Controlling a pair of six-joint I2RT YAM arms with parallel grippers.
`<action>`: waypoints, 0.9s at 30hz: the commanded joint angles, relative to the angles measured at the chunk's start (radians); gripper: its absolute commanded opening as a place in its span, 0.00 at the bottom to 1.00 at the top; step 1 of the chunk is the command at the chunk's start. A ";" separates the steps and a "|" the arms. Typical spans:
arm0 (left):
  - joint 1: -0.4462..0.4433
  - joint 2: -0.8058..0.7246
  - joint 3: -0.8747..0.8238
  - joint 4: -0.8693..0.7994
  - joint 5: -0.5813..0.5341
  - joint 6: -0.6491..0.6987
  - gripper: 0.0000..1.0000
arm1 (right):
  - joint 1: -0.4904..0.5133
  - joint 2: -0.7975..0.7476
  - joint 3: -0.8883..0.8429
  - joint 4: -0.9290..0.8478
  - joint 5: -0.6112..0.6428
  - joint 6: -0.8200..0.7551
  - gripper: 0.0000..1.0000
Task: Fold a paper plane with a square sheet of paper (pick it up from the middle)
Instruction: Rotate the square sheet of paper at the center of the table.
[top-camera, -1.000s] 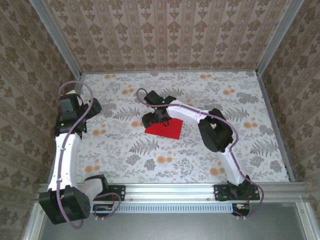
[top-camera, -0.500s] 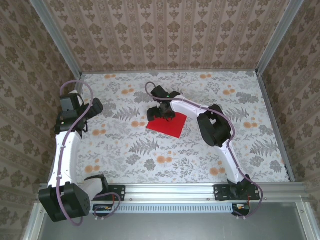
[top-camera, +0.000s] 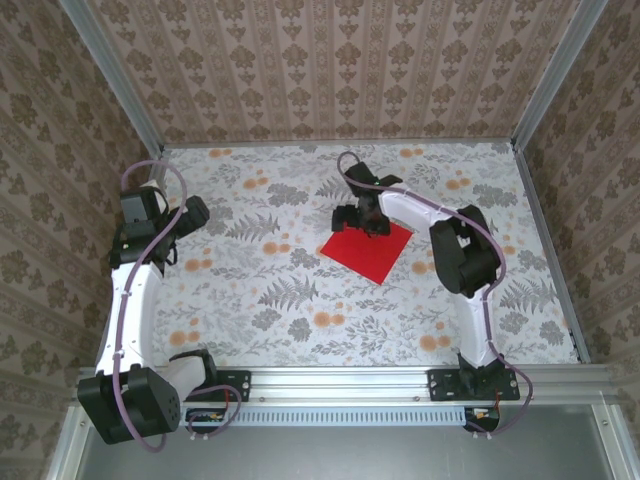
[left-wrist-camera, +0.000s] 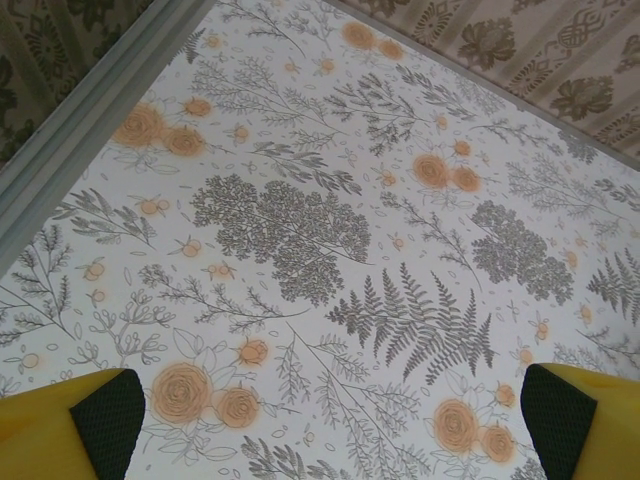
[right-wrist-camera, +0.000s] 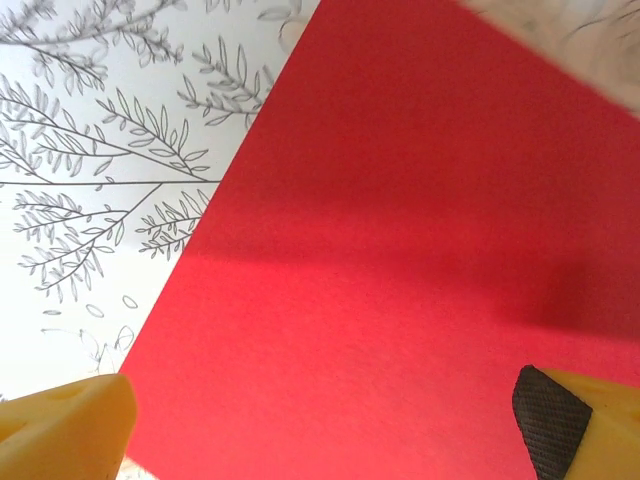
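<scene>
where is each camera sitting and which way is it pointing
top external: fixed high behind the arms, looking down on the table; both arms, left claw, right claw and the square sheet of paper show.
left wrist: on the left arm's wrist, looking across bare floral table to the walls; its yellow fingers sit wide apart at the bottom corners.
right wrist: close above the red sheet, looking down; its fingertips apart.
shared: top external and right wrist both show the sheet.
</scene>
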 joint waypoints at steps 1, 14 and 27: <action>0.009 -0.007 0.005 -0.016 0.060 -0.027 1.00 | -0.061 -0.055 -0.028 -0.064 -0.003 -0.057 1.00; 0.007 0.005 -0.001 -0.008 0.127 -0.043 1.00 | -0.165 0.051 -0.042 -0.083 -0.039 0.005 1.00; 0.006 0.012 -0.011 0.008 0.158 -0.054 1.00 | -0.044 -0.273 -0.503 0.045 -0.144 0.312 1.00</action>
